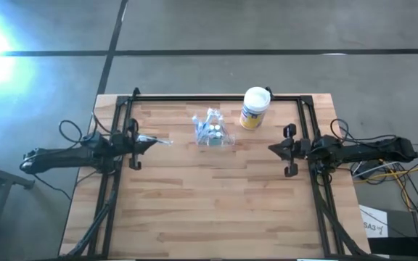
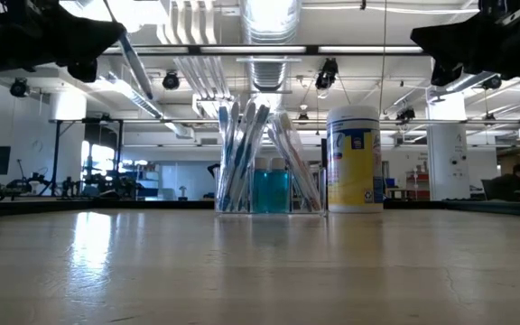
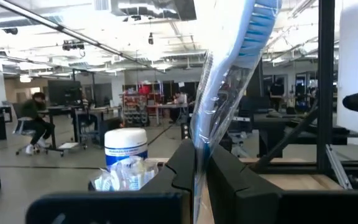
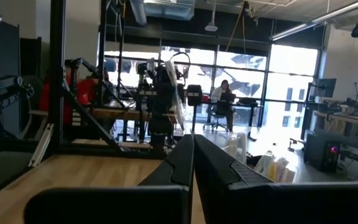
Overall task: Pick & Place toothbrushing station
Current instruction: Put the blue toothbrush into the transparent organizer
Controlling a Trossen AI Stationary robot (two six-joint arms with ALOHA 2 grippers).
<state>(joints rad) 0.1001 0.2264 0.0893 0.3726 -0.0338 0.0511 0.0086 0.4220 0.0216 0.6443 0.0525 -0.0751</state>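
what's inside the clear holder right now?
Inside the clear holder: wrapped toothbrushes leaning upright and blue bottles with white caps. The exact brush count is hidden by overlap and glare.

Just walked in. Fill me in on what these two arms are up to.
The left tool is shut on a wrapped toothbrush, holding it up above the table's left side. The clear toothbrushing station stands at the back middle, already holding several brushes, with a yellow-labelled canister just beside it. The right tool hangs empty and shut over the right side, touching nothing.
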